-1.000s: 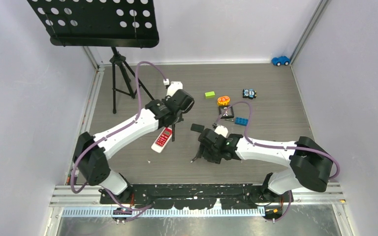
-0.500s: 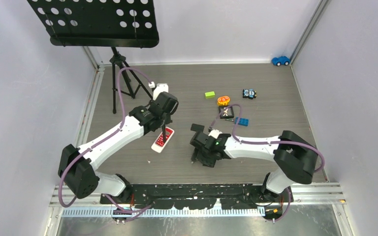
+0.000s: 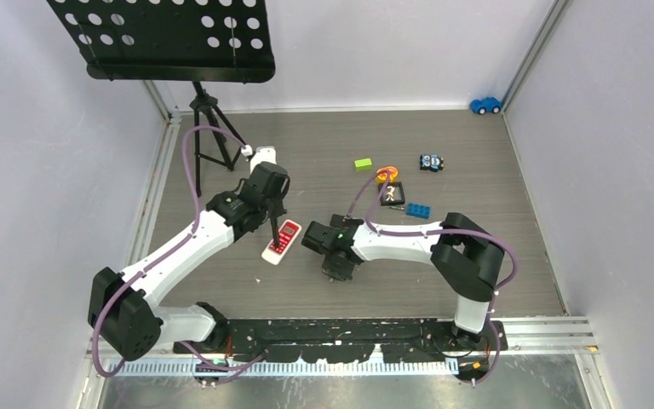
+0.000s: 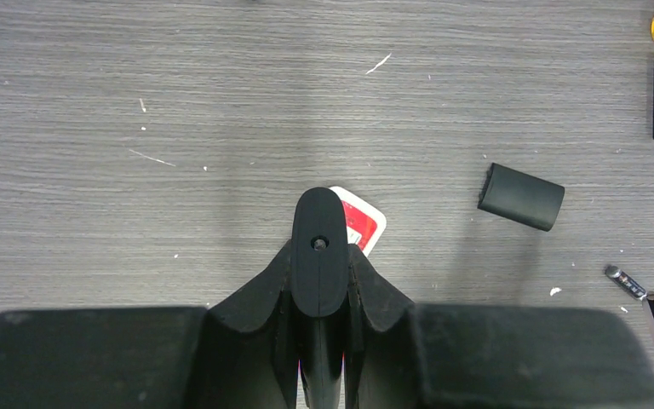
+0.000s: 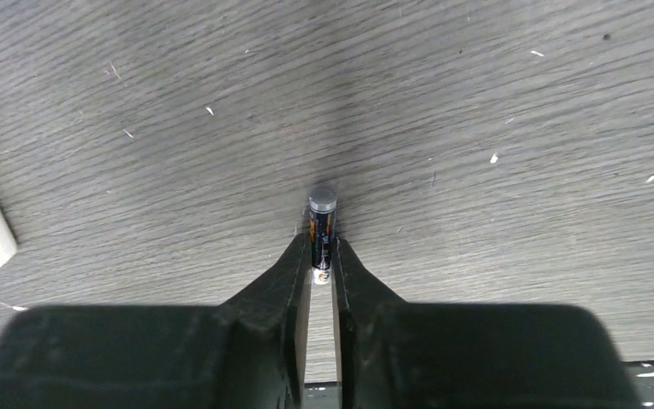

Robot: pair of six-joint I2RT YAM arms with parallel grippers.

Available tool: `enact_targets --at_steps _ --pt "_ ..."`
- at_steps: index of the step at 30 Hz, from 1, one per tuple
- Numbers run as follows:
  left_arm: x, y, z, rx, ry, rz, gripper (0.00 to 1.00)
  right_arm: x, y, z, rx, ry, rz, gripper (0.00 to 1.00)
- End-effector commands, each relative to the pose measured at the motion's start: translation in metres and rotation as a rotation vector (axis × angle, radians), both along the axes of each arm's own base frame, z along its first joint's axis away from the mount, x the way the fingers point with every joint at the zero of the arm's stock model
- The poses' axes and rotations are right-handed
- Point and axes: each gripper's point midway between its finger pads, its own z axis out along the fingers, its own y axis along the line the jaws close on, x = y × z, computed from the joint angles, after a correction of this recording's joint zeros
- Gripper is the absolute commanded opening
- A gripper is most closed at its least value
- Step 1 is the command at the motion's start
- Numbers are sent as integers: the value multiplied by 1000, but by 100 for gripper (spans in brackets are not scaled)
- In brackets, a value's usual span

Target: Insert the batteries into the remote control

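The red and white remote control (image 3: 281,241) lies on the table; its end (image 4: 363,223) pokes out from under my left gripper (image 4: 319,256). My left gripper (image 3: 274,225) is shut, tips down well above the remote, holding nothing. My right gripper (image 5: 322,256) is shut on a slim dark battery (image 5: 322,223) that points away along the table top. In the top view the right gripper (image 3: 338,271) is right of the remote. A slim grey battery (image 4: 625,280) shows at the left wrist view's right edge, by the right fingertips. Another battery lies by the blue brick.
A black curved cover (image 4: 520,196) lies right of the remote. Toys sit at the back right: a green block (image 3: 363,164), an orange piece (image 3: 386,175), a black box (image 3: 392,194), a blue brick (image 3: 418,210), a small robot toy (image 3: 431,162) and a blue car (image 3: 485,105). A music stand's tripod (image 3: 209,128) stands at the back left.
My right arm has swung left and its gripper has closed on the battery. My left arm has shifted left, staying shut over the remote.
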Motion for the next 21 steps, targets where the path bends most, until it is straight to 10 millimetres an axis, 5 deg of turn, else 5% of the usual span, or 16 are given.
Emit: enact_targets --at_steps 1,6,12,15,21 --pt "11 -1 18 -77 -66 -13 0 8 -8 9 -85 -41 -2 14" --pt "13 -16 20 -161 -45 -86 0 17 -12 18 -102 -103 48 0" --pt "-13 -83 31 -459 47 -412 0 38 -21 85 -34 -342 222 0" --pt "-40 -115 46 -593 114 -632 0 28 -12 120 47 -378 425 0" --pt "-62 -137 62 -781 155 -755 0 -6 -8 163 238 -400 631 0"
